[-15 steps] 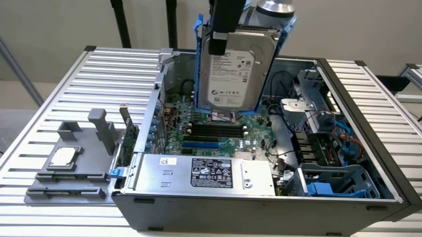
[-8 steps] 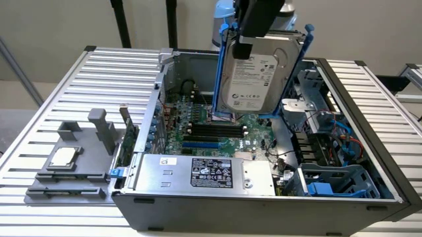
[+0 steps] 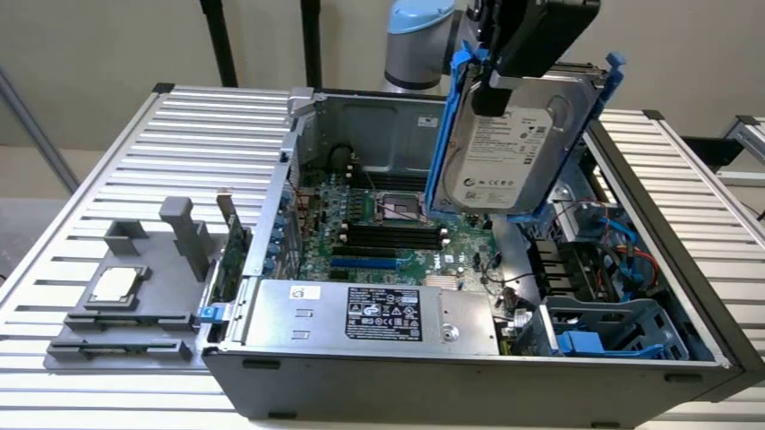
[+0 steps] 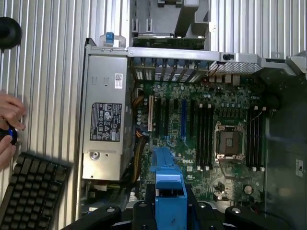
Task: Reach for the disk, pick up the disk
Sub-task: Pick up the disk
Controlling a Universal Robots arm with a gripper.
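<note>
The disk (image 3: pixel 502 152), a silver-grey hard drive with a white label and bright blue side rails, hangs upright in the air above the open computer case. My gripper (image 3: pixel 494 88) is shut on its upper edge, with the black wrist body above it. In the wrist view the disk's blue rail (image 4: pixel 167 184) runs between my black fingers (image 4: pixel 139 213), with the motherboard far below.
The open case (image 3: pixel 705 296) holds the motherboard (image 3: pixel 382 224), a silver power supply with a black label (image 3: pixel 371 313) and a drive cage (image 3: pixel 597 331). A small square chip (image 3: pixel 116 284) lies on a grey fixture. A person's hand (image 4: pixel 8 122) is near a keyboard (image 4: pixel 31 196).
</note>
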